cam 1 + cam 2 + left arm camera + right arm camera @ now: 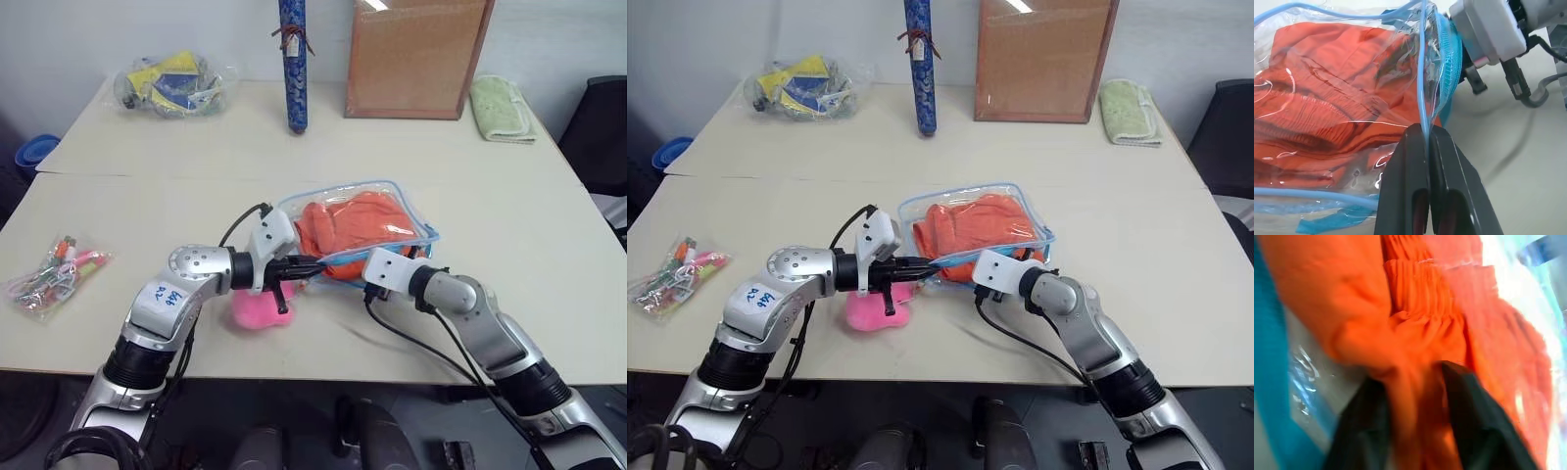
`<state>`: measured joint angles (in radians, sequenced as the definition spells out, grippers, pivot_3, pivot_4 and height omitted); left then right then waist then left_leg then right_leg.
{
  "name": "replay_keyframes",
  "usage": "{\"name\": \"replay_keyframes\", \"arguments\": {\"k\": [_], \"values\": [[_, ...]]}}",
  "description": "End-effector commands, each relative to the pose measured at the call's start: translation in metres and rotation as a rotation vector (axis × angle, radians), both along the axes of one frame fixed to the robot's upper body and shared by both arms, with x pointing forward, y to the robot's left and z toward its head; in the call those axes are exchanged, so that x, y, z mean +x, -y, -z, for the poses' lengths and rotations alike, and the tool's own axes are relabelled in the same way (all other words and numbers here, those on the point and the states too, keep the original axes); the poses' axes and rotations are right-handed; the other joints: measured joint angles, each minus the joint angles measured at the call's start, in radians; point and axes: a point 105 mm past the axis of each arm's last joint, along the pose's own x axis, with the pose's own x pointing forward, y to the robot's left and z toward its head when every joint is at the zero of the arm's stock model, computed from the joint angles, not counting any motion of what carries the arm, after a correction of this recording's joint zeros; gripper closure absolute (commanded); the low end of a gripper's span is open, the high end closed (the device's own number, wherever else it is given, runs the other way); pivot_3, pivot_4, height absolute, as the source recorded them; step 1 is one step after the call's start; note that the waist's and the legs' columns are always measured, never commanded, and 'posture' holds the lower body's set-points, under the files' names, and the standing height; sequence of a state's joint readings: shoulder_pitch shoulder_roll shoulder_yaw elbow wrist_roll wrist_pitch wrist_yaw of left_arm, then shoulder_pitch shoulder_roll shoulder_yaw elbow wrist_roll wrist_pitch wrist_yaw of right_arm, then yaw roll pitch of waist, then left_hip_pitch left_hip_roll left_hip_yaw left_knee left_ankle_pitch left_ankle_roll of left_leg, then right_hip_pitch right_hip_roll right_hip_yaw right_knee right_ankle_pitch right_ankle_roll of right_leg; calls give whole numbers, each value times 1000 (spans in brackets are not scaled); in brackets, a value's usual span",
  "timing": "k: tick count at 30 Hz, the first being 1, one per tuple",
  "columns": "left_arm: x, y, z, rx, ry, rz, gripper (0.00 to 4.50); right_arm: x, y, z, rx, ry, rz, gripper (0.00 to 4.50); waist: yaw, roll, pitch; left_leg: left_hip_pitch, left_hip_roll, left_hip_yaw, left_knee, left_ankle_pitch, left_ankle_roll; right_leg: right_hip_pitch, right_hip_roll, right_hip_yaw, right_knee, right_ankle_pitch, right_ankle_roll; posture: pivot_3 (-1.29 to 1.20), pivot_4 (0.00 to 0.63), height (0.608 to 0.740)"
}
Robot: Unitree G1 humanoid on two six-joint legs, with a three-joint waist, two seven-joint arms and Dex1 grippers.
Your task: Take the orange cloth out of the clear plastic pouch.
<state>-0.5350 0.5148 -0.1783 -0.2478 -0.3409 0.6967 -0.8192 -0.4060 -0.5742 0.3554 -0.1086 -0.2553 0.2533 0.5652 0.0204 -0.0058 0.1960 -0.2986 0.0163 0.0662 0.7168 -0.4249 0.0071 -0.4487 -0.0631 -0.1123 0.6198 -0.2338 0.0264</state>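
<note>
The clear plastic pouch with light blue trim lies mid-table, and the orange cloth is bunched inside it. My left gripper is shut on the blue edge of the pouch's near opening and holds it up. From the right, my right gripper reaches into that opening. Its black fingers are closed on a fold of the orange cloth. The pink pom-pom lies on the table under my left gripper.
At the back stand a blue patterned tube and a cork board. A pale green towel lies back right. A clear bag of yellow and blue items sits back left, and a packet of colourful bits near left.
</note>
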Motion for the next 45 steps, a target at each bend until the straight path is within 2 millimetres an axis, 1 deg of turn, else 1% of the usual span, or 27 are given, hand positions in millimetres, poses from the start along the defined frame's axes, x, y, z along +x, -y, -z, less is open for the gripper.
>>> {"name": "replay_keyframes", "arguments": {"k": [1,2,5,7,9,11,13,14,15,17,19,21,22,25,27,29,31,32,34,35,37,39,42,43,45], "values": [[1,2,-11,-6,62,10,4500,0,20,21,-44,-73,61,4415,1,0,0,0,0,0,0,0,0,0,0,0,0,0,0,0,150,740],[2,1,-11,-4,63,4,4500,0,22,20,-49,-70,59,4490,1,0,0,0,0,-1,0,0,0,0,0,0,0,0,0,0,150,740],[6,-1,-10,-2,67,-17,4500,-5,26,19,-62,-74,38,4490,3,0,0,0,0,-1,0,0,0,0,0,-1,0,0,0,0,150,740],[9,-2,-10,1,74,-34,4500,-15,20,15,-79,-53,-42,4490,4,0,0,0,0,-2,0,0,0,0,0,-1,0,0,0,0,150,740],[13,-3,-10,7,81,-55,4500,-29,9,6,-75,-18,-158,4490,4,0,0,-1,0,-2,0,0,0,0,-1,-2,0,0,0,0,150,740],[18,-5,-9,14,89,-79,4500,-47,0,-3,-42,-19,-268,4490,2,0,0,-1,0,-2,-1,0,0,0,0,-2,-1,0,0,0,150,740],[24,-9,-9,21,98,-111,4500,-73,-8,-13,-8,-57,-396,4490,2,1,0,-1,0,-2,-2,0,0,0,1,-2,-1,0,0,0,150,740],[28,-11,-8,24,101,-126,4500,-88,-10,-13,-24,-84,-467,4490,3,1,1,-1,1,-2,-2,0,0,0,1,-2,-1,0,0,0,150,740],[30,-12,-8,26,105,-138,4500,-102,-9,-11,-53,-115,-529,4490,3,1,1,-1,1,-2,-2,0,0,0,1,-2,-1,0,0,0,150,740],[35,-15,-7,30,111,-155,4500,-123,-1,-4,-114,-187,-600,4490,3,1,1,-1,1,-2,-2,-1,0,0,1,-3,-2,0,0,0,150,740],[39,-17,-7,38,122,-173,4500,-138,12,5,-164,-274,-620,4490,5,1,1,-1,1,-2,-2,-1,1,0,1,-3,-7,0,0,0,150,740],[43,-20,-7,44,131,-190,4500,-146,26,12,-214,-331,-615,4490,6,1,1,-1,1,-3,-2,-1,1,1,1,-4,-8,0,0,0,150,740],[45,-22,-8,49,136,-200,4500,-147,33,14,-232,-341,-601,4490,6,1,1,-1,1,-2,-2,-1,1,1,0,-4,-8,0,0,0,150,740],[51,-29,-9,75,156,-220,4500,-142,56,17,-265,-346,-505,4490,6,1,1,-1,1,-2,-2,-1,1,1,0,-4,-8,0,1,0,150,740],[52,-34,-10,91,165,-209,4500,-126,82,16,-275,-313,-365,4490,6,1,1,-1,1,-2,-2,-1,1,1,0,-4,-8,0,0,0,150,740],[45,-34,-10,103,171,-162,4500,-109,109,11,-276,-271,-223,4490,5,1,1,-1,1,-1,-2,-1,1,1,0,-4,-8,0,1,0,150,740],[38,-32,-9,114,172,-116,4500,-97,140,7,-289,-244,-89,4490,5,1,1,-1,1,-1,-2,-1,1,1,-1,-4,-8,0,1,0,150,740],[36,-33,-8,124,175,-105,4500,-93,160,6,-317,-235,-28,4490,5,1,1,0,1,0,-2,-1,1,2,-1,-4,-8,0,1,0,150,740],[32,-31,-7,131,177,-86,4500,-89,194,2,-329,-221,96,4490,9,1,1,0,1,-1,-2,-1,1,1,-1,-4,-8,0,1,0,150,740],[28,-29,-7,125,175,-65,4500,-86,206,0,-313,-207,155,4490,10,1,1,0,0,-1,-2,-1,1,1,-1,-4,-8,0,1,0,150,740],[13,-18,-8,110,180,27,4500,-79,229,-6,-211,-176,300,4490,10,1,1,-1,0,-1,-2,-1,2,1,-1,-4,-9,0,1,0,150,740],[4,-13,-8,114,185,82,4500,-74,241,-9,-132,-150,391,4490,6,1,1,-1,0,0,-2,-1,2,1,-2,-4,-9,0,1,0,150,740],[-2,-12,0,174,204,122,4500,-71,253,-9,10,-134,532,4490,4,2,2,-1,1,0,-3,-1,1,1,-1,-4,-8,0,1,0,150,740],[-3,-12,4,198,213,136,4500,-71,253,-10,85,-127,569,4490,3,3,2,-1,1,0,-3,-1,1,2,-1,-3,-8,0,0,0,150,740],[-4,-13,10,234,231,150,4500,-69,241,-11,221,-132,593,4490,1,4,2,-1,1,2,-4,-1,0,2,0,-1,-7,0,0,0,150,740]]}}
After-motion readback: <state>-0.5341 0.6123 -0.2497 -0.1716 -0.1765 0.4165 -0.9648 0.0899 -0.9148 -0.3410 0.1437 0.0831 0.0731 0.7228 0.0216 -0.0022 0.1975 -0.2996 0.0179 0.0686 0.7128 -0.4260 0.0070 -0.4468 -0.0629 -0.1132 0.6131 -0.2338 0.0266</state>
